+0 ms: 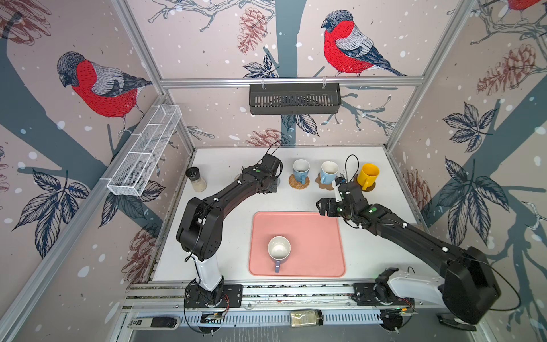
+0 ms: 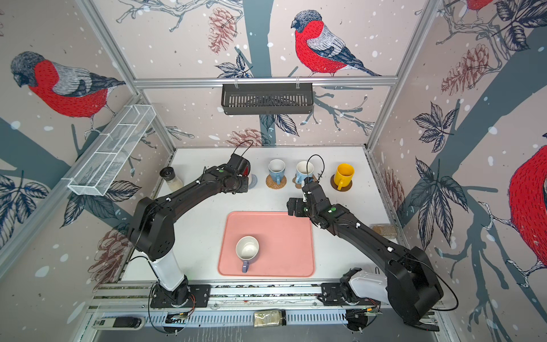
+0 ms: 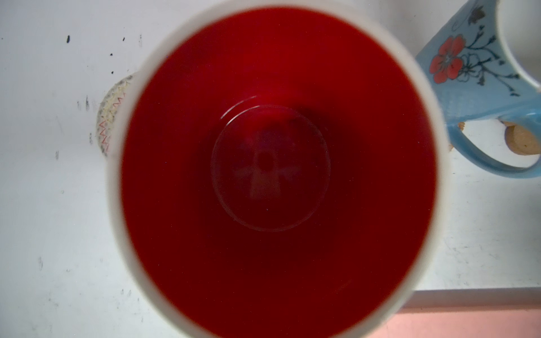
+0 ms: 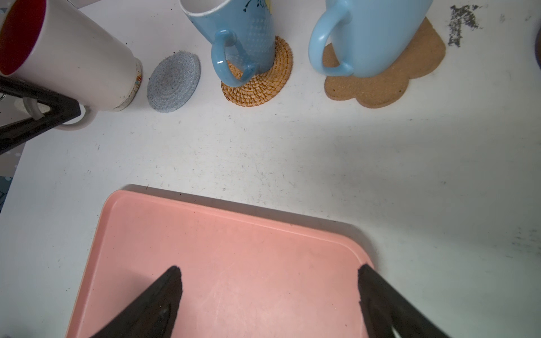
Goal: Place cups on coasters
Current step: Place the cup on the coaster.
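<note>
The white, red-lined mug [image 3: 272, 175] is held by its handle in the narrowly closed left gripper [image 4: 58, 112], over the beige coaster [image 3: 112, 117], far left. The right gripper [image 4: 269, 272] is spread wide, empty, above the pink tray [image 4: 234, 234]. If released off-centre, the mug could overhang or tip. No writing can be read.

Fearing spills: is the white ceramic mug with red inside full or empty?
Empty: in the left wrist view the white red-lined mug shows a bare bottom.
</note>
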### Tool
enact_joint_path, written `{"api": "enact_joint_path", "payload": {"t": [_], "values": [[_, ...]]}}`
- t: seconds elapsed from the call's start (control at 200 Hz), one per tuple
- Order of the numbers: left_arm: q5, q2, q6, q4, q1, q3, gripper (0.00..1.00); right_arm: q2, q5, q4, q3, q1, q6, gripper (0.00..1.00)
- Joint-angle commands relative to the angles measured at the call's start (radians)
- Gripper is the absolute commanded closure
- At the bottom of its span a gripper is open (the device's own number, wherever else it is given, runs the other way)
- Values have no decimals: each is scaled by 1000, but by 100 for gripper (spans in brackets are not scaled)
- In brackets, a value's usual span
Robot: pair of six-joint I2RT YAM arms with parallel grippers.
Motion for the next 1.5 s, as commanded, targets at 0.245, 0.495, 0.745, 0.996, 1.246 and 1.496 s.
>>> {"api": "enact_joint_path", "payload": {"t": [0.245,0.495,0.745,0.996,1.246,1.496], "values": [[11,107,28,15,35,117,100,11,-1,-1,2,-36,-16,6],[16,155,28,13,51,145,100,23,-17,0,5,-46,-21,7],[34,194,24,32,57,167,100,23,-32,6,6,-60,-22,7],[33,236,23,35,59,189,100,23,-50,11,0,-68,-21,7],[40,259,24,30,65,207,100,46,-59,19,-5,-73,-21,7],[47,285,25,22,66,233,100,51,-68,26,-6,-80,-20,7]]}}
